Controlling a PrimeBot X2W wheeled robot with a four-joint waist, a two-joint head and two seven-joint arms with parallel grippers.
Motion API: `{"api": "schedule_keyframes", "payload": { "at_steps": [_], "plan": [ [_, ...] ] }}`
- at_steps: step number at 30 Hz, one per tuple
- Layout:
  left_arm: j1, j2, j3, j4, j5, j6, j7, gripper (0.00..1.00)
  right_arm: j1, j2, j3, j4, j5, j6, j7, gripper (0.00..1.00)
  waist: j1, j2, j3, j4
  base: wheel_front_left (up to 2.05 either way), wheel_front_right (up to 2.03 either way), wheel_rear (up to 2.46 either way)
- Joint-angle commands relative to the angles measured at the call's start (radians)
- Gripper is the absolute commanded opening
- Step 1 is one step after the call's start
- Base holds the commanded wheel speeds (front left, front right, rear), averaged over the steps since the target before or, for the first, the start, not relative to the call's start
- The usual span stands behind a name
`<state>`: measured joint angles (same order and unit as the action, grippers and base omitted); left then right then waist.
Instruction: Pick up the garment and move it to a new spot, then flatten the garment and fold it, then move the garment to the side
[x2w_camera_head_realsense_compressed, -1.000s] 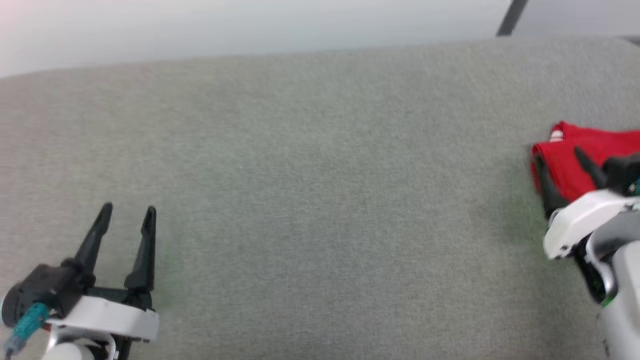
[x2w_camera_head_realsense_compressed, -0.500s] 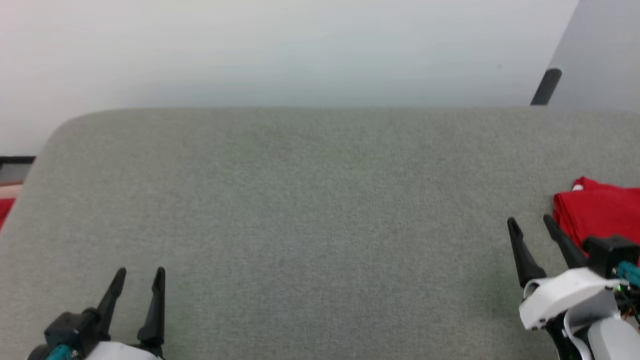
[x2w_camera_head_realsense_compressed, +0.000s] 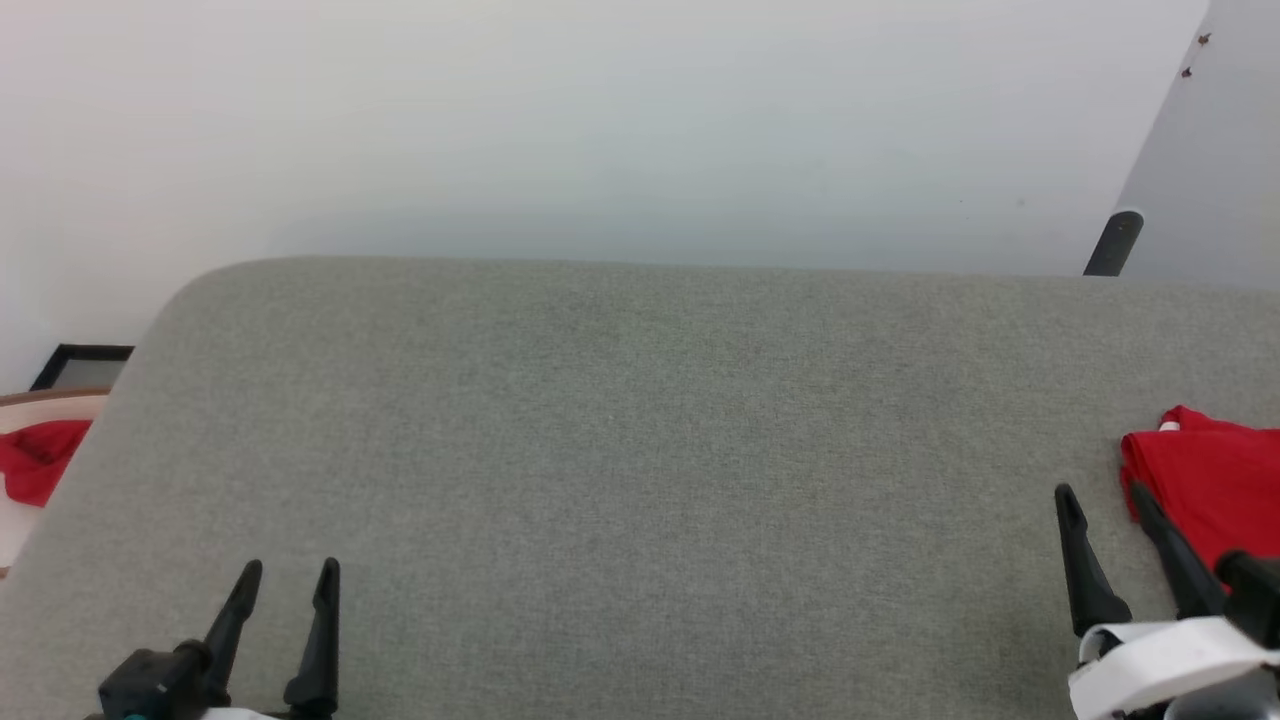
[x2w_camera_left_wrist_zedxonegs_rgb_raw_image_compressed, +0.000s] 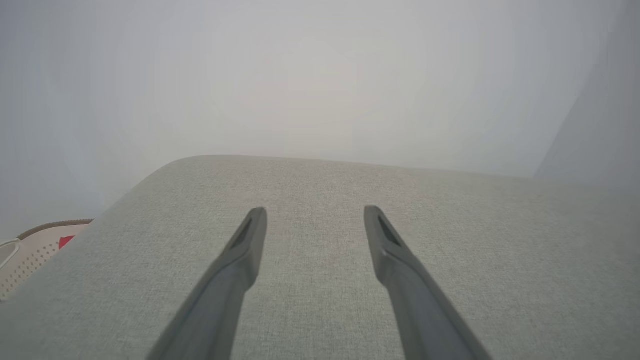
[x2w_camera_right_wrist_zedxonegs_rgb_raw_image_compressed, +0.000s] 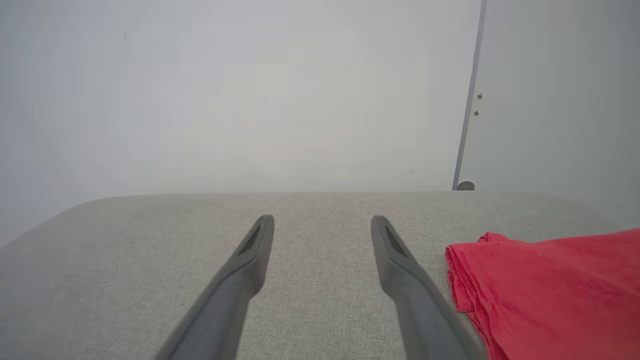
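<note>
The garment (x2w_camera_head_realsense_compressed: 1210, 490) is a bright red folded bundle with a speck of white at its top corner, lying at the right edge of the grey surface (x2w_camera_head_realsense_compressed: 640, 450). From the right wrist its layered folded edge (x2w_camera_right_wrist_zedxonegs_rgb_raw_image_compressed: 545, 290) shows at the lower right. My right gripper (x2w_camera_head_realsense_compressed: 1100, 492) stands open just left of the garment, apart from it, with nothing between its fingers (x2w_camera_right_wrist_zedxonegs_rgb_raw_image_compressed: 400, 265). At the lower left, far from the garment, my left gripper (x2w_camera_head_realsense_compressed: 290, 572) is open and empty over bare grey fabric (x2w_camera_left_wrist_zedxonegs_rgb_raw_image_compressed: 320, 280).
A pale wall rises behind the grey surface's far edge. A dark post (x2w_camera_head_realsense_compressed: 1112, 243) stands at the back right. Off the left edge a red cloth sliver (x2w_camera_head_realsense_compressed: 35, 460) lies in a beige perforated basket (x2w_camera_left_wrist_zedxonegs_rgb_raw_image_compressed: 30, 245).
The head camera has tilted up, showing the wall and the surface's far edge. My right gripper has drawn back off the garment and now stands beside it. Both grippers stayed open.
</note>
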<state>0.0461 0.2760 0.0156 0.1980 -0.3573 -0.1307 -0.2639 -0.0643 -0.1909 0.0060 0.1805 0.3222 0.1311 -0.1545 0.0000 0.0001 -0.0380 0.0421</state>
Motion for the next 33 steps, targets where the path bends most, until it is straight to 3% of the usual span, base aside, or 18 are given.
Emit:
{"api": "schedule_keyframes", "payload": {
  "at_steps": [1, 14, 33],
  "plan": [
    [0.012, -0.002, 0.002, -0.009, -0.001, 0.001, 0.001, 1.0, 0.021, 0.007, -0.011, -0.017, -0.008, -0.001, 0.005, 1.0, 0.0, -0.0001, -0.003, 0.003, 0.0, 0.0, 0.0],
    [0.067, 0.011, 0.007, -0.058, -0.039, 0.001, 0.001, 1.0, 0.125, 0.059, -0.073, -0.152, -0.036, -0.001, 0.047, 1.0, 0.0, -0.0001, 0.005, -0.004, 0.0, 0.0, 0.0],
    [0.053, 0.014, 0.0, -0.065, -0.018, 0.001, 0.001, 1.0, 0.129, 0.07, -0.075, -0.163, -0.038, -0.001, 0.047, 1.0, 0.0, -0.0001, 0.013, -0.007, 0.0, 0.0, 0.0]
  ]
}}
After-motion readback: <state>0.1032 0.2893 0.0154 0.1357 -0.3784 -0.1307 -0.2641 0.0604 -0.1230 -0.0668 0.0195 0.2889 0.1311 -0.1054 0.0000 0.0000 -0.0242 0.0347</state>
